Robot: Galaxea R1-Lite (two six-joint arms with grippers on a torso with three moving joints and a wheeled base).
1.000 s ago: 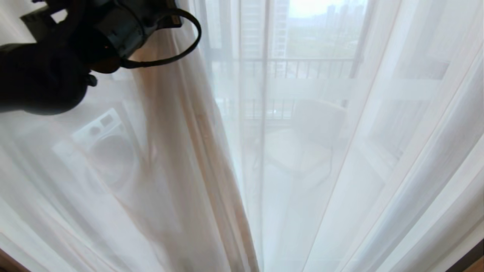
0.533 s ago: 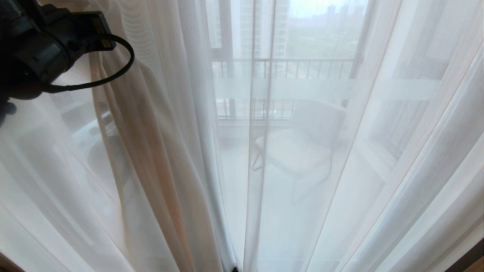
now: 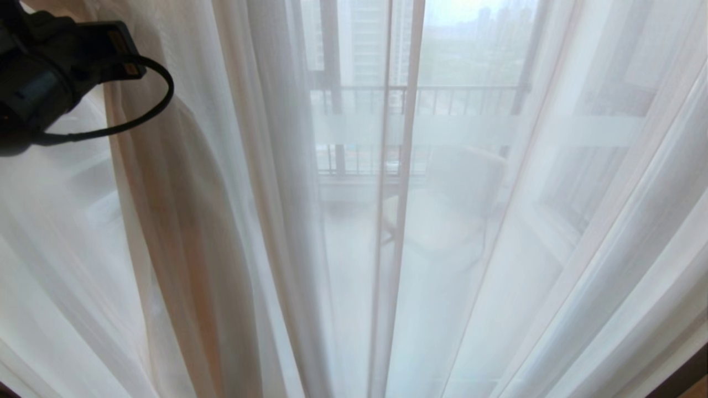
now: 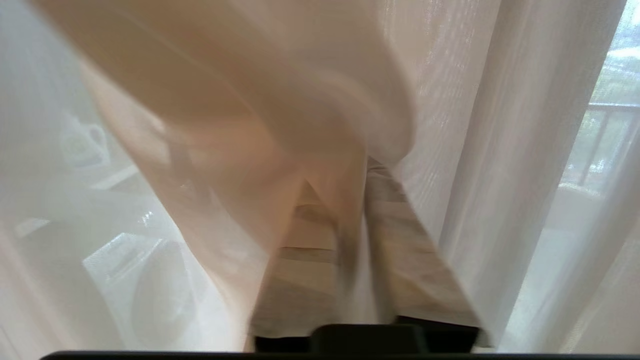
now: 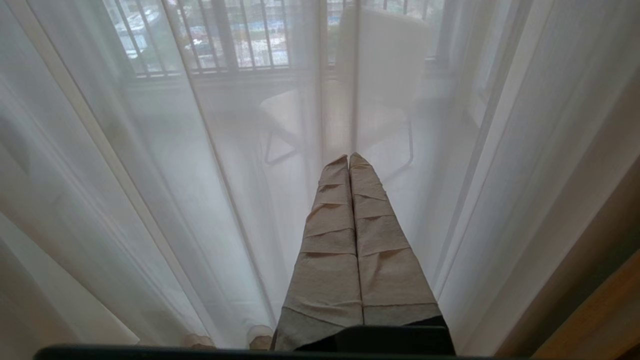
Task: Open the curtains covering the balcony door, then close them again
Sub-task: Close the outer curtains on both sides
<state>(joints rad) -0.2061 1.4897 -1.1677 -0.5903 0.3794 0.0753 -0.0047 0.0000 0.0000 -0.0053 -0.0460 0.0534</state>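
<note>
The left hand (image 4: 357,200) stands narrowly parted, a fold of sheer white voile curtain (image 4: 310,115) between its taped fingers (image 4: 405,250). The right hand (image 5: 348,165) is closed on nothing, the voile just ahead of it.

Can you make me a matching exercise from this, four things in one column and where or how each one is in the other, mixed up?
Things:
1. left gripper
2. right gripper
3. chair
4. railing

Places or states:
A. shut, holding nothing, pointing at the sheer curtain
B. outside, seen dimly through the sheer curtain, near the glass
C. up at the left, pressed into a bunched fold of curtain
D. outside, farther off than the chair

Pairs: 1-C, 2-A, 3-B, 4-D
</note>
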